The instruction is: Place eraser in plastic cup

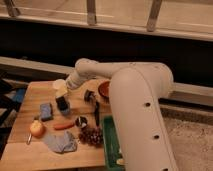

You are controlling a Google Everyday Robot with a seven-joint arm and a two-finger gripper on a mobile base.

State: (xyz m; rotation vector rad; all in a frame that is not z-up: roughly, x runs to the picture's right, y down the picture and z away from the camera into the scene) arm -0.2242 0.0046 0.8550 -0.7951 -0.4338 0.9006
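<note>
The plastic cup [58, 85] stands at the back left of the wooden table [25, 155]; its whitish round top shows and its lower part is hidden behind my gripper. My gripper [62, 100] reaches down from the white arm [135, 100], right in front of the cup and touching or nearly touching it. A small dark block [62, 104], which may be the eraser, shows at the gripper's tip, which is well above the table. I cannot tell whether the block is held or lying on the table.
A blue sponge block [46, 111], an apple [36, 129], a carrot-like red piece [63, 126], a tiny dark round cup [81, 121], grapes [91, 135] and a grey cloth [60, 142] lie around. A red-brown bowl [103, 90] and a green tray [112, 145] are at the right.
</note>
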